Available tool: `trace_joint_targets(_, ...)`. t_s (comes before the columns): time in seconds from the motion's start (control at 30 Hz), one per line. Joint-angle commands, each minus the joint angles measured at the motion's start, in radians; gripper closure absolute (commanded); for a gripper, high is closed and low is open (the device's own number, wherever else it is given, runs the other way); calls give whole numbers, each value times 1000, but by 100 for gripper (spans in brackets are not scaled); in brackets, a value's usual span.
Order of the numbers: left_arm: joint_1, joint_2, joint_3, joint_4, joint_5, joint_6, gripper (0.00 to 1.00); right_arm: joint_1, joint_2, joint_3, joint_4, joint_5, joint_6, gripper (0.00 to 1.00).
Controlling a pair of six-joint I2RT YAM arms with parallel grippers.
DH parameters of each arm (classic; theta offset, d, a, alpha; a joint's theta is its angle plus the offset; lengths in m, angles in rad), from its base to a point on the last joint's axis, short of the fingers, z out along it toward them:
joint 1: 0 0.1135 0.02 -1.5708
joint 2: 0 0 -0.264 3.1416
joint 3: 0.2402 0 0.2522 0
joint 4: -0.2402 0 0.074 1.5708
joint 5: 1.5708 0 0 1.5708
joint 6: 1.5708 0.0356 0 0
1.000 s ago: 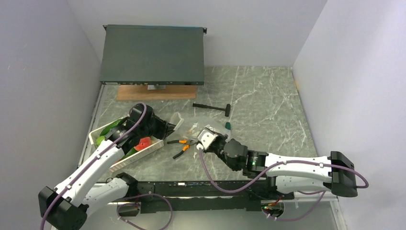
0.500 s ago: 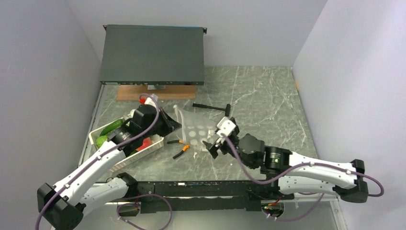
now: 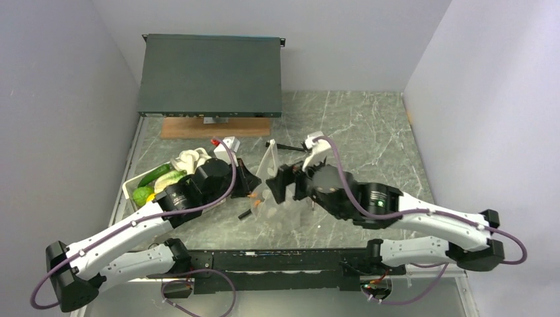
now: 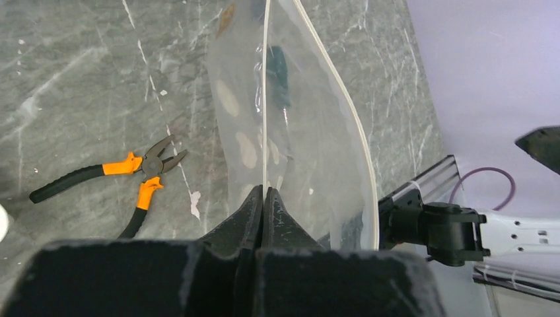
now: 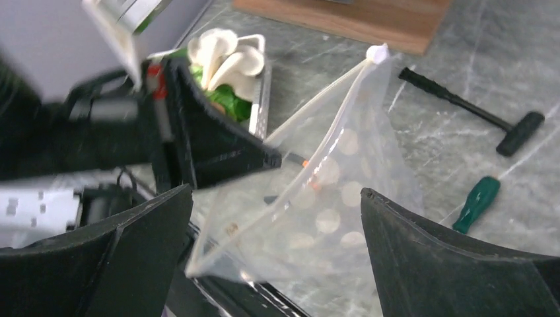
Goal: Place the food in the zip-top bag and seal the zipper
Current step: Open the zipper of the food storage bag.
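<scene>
Left claw (image 4: 264,193) is pinched shut on the zipper strip (image 4: 265,99) of the dotted bag (image 4: 310,145), holding it up. Right claw (image 5: 274,198) gapes wide, facing it. Pliers (image 4: 142,181) lie left. Food (image 5: 224,63) sits in the basket (image 5: 263,92), far left; hammer (image 5: 472,109) beyond.

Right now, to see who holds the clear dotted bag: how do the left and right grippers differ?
The left gripper is shut, pinching the mouth edge of the clear dotted zip-top bag; the right gripper is open, gripping nothing. The left gripper meets the bag edge-on; the right gripper faces its dotted side. Both have black fingers.
</scene>
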Motion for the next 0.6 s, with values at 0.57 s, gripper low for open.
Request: trace_joint_targets(0.57, -208, -50, -1, 67, -376, -133, 100, 6, 384, 265, -354, 400, 425, 21)
